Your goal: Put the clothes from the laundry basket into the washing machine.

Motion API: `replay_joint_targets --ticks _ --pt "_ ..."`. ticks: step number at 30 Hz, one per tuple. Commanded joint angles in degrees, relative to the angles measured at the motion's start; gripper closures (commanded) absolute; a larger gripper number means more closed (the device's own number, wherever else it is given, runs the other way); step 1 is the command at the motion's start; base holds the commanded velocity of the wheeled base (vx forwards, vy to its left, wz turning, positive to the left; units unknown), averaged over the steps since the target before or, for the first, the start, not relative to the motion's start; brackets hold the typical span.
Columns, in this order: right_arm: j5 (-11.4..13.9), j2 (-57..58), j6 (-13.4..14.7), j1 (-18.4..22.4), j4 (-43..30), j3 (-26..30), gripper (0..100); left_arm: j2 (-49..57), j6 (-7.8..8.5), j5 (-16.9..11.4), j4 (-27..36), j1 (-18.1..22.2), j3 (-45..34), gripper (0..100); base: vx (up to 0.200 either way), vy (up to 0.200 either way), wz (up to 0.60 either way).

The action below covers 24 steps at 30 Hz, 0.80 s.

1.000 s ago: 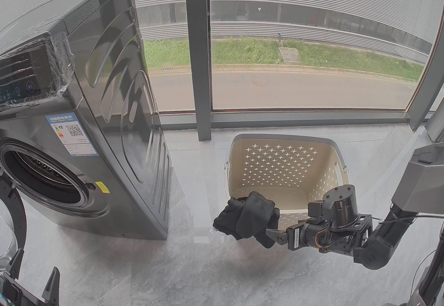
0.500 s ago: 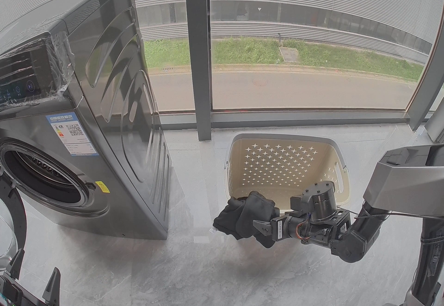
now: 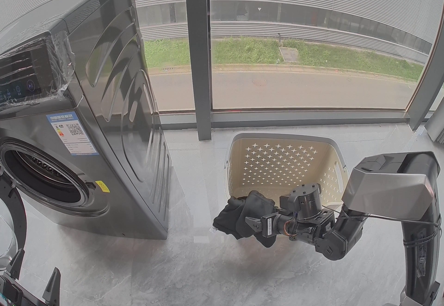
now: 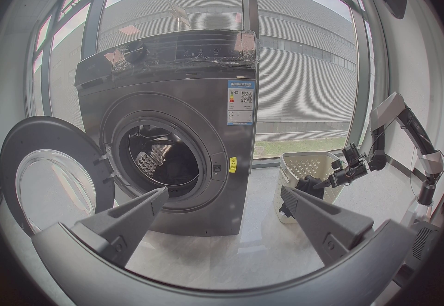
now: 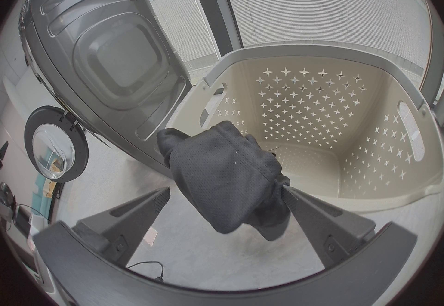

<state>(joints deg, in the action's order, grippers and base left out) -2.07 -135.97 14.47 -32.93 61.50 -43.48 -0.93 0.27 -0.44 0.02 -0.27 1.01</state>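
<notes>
Right gripper point(image 3: 252, 224): fingers spread, sits closer, lower centre, apparently touching the crumpled black cloth garment point(image 3: 235, 216) on the cream perforated plastic basket point(image 3: 282, 137); I grasp next.

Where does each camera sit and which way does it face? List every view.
Head view: on the head, facing forward and down at washing machine, laundry basket; right arm shows.
Left wrist view: low, facing the machine's open drum; left end effector shows.
Right wrist view: by the basket, facing the dark garment; right end effector shows.
Shared: basket and garment.
</notes>
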Motion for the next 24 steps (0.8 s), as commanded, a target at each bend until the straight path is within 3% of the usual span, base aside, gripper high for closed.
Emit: replay_joint_targets --ticks 1,7,8,24 --pt "0.05 -2.37 -0.41 0.14 1.25 -0.99 0 0.93 0.08 0.0 -0.02 0.0 -0.84 0 0.0 0.0 0.0" --pt "0.23 -2.45 -0.5 0.06 1.87 -1.78 0 0.93 0.0 0.0 -0.02 0.0 -0.84 0 0.0 0.0 0.0" --pt "0.23 -2.45 -0.5 0.06 1.87 -1.87 100 0.93 0.0 0.0 -0.02 0.0 -0.84 0 0.0 0.0 0.0" --pt "0.31 3.43 -0.94 1.46 1.78 0.24 100 0.93 0.08 0.0 -0.11 0.0 -0.84 0 0.0 0.0 0.0"
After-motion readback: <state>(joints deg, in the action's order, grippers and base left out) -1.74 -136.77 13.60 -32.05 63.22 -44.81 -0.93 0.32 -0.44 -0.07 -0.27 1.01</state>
